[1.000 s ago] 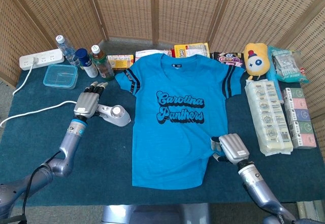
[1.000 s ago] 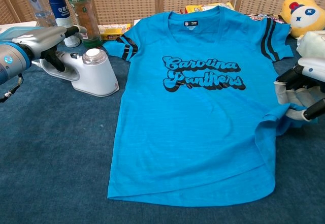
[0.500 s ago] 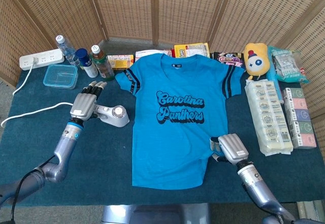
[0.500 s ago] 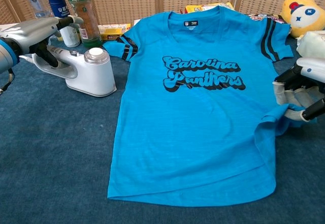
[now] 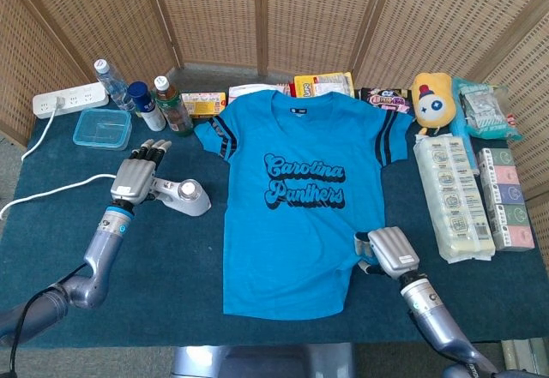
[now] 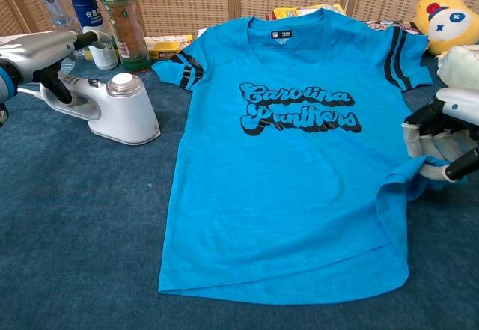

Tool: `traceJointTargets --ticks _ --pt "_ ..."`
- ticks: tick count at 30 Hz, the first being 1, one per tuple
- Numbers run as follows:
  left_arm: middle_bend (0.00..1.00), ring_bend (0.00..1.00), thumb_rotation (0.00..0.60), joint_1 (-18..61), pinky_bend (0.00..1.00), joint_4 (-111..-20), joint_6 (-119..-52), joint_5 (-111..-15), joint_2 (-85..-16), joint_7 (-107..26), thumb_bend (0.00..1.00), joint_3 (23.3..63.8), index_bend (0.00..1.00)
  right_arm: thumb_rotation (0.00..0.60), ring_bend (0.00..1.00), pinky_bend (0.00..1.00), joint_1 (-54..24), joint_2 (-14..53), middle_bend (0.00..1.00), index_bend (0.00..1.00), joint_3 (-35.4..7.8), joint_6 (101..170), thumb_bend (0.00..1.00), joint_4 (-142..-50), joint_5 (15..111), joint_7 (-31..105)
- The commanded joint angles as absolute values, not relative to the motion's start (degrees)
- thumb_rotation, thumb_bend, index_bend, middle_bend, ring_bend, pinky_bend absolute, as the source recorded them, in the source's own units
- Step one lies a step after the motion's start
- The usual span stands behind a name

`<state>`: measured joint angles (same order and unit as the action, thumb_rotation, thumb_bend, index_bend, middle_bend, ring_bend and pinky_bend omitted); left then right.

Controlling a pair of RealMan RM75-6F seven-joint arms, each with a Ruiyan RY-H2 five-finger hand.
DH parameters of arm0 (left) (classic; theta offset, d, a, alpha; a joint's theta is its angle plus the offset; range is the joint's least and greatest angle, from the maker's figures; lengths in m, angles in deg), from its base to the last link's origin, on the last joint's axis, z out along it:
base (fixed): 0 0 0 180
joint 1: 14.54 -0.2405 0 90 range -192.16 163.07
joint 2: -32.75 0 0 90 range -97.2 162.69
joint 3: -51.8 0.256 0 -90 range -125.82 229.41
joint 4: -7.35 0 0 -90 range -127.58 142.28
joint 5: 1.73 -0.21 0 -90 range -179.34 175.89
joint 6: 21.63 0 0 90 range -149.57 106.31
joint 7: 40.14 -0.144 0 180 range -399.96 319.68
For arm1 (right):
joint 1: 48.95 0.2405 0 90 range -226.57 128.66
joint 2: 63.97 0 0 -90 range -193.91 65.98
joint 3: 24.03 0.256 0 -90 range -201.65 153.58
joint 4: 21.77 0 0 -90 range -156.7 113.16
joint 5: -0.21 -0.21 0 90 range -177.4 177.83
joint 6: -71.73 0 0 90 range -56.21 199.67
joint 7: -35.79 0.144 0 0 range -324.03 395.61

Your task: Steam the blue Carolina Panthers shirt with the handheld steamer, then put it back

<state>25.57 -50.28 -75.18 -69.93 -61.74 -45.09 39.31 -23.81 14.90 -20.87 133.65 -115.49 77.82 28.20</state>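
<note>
Since a moment ago, the white steamer (image 5: 182, 196) has been slid further left on the counter (image 5: 51, 224), away from the shirt (image 5: 296, 198). It is held at its handle by the left robot hand (image 5: 137, 175), whose fingers are stretched open. The blue shirt is laid flat in the middle of the counter. Its lower right edge is pinched by the right robot hand (image 6: 441, 139), and the cloth is bunched up there. The bottles (image 5: 146, 104) stand just behind the steamer and could be knocked over if it is lifted carelessly. The white cord (image 5: 51, 194) could be snagged too.
</note>
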Motion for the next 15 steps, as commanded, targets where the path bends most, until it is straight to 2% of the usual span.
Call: traceJointTargets --ticks 1,15 --pt "0.08 0.00 0.600 26.3 0.17 -48.8 -74.1 -69.0 -63.0 -45.3 0.27 38.7 0.00 0.600 0.71 0.86 -23.9 14.8 0.71 0.75 -20.9 133.7 0.52 -115.6 77.7 28.0" --pt "0.04 0.00 0.600 24.0 0.17 -54.1 -76.9 -70.5 -60.0 -45.2 0.27 40.2 0.00 0.600 0.70 0.84 -24.0 14.8 0.69 0.73 -21.0 133.7 0.52 -116.2 77.3 26.9"
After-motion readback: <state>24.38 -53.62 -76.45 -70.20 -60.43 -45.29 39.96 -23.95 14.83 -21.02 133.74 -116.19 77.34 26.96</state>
